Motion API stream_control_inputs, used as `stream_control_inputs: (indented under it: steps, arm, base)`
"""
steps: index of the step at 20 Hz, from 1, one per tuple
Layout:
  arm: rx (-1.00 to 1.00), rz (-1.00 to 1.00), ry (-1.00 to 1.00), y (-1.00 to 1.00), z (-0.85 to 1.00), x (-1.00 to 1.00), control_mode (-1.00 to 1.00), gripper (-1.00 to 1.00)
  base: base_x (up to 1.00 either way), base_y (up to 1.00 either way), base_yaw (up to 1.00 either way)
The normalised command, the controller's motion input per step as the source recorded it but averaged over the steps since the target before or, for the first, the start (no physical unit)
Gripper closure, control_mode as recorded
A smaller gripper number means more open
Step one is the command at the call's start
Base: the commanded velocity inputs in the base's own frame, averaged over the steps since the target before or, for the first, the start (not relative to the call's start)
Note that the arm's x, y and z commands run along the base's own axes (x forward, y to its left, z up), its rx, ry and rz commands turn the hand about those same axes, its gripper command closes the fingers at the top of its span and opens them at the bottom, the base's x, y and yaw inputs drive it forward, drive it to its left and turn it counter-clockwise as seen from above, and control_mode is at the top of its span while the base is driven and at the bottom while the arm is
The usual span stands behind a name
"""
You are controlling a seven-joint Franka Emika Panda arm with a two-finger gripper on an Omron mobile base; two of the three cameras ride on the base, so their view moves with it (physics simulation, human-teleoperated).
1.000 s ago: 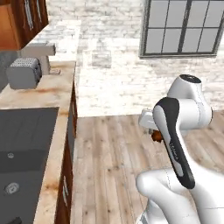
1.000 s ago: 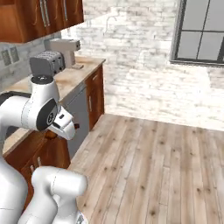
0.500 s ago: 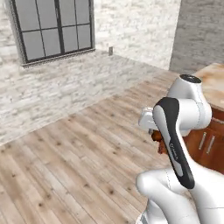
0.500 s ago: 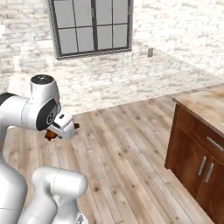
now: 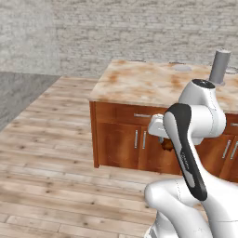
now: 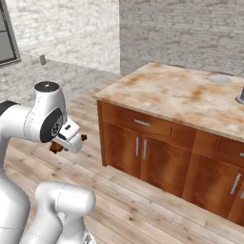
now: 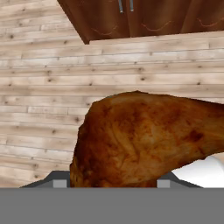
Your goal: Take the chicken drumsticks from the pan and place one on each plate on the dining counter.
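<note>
Swinging round with the driving base, both base cameras have left the stove-side worktop and window wall they faced a second ago, and now look at the dining counter (image 5: pixel 148 81), a long beige slab with rust-brown blotches over dark wooden cabinets; the room itself has not moved, only the cameras. That suggests the carrying stage is nearly done and the robot is lining up with the place where the food must go. One plate (image 6: pixel 219 78) shows as a pale round disc at the far upper right of the counter in the right base view, and in the left base view it lies near the top right beside a tall grey cylinder (image 5: pixel 219 66). The gripper (image 6: pixel 69 139) sits at the left middle of the right base view, tucked close against the white arm's elbow, well short of the counter and above the plank floor. Its jaws are pinching a chicken drumstick (image 7: pixel 144 138), whose glossy reddish-brown bulk covers the lower centre of the hand view, with floorboards and cabinet doors beyond it at the top. In the left base view a bit of the same meat peeks out at centre right behind the forearm. The arm is folded, upper link upright, hand pointing downward and slightly forward. A second plate cannot be made out.
</note>
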Motion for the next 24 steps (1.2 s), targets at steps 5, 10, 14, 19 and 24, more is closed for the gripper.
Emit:
stream_control_inputs:
  steps: [5, 10, 14, 19, 24]
  arm:
    - [0.0, 0.0, 0.0, 0.0, 0.0, 0.0, 1.0, 1.0]
    - [0.0, 0.0, 0.0, 0.0, 0.0, 0.0, 1.0, 1.0]
    - [0.0, 0.0, 0.0, 0.0, 0.0, 0.0, 1.0, 1.0]
    - [0.0, 0.0, 0.0, 0.0, 0.0, 0.0, 1.0, 1.0]
    - [0.0, 0.0, 0.0, 0.0, 0.0, 0.0, 1.0, 1.0]
  base:
    - [0.73, 0.45, -0.65]
    - [0.79, 0.75, -0.29]
    - [0.67, 0.88, -0.21]
    - [0.44, 1.0, -0.2]
    - [0.33, 1.0, -0.24]
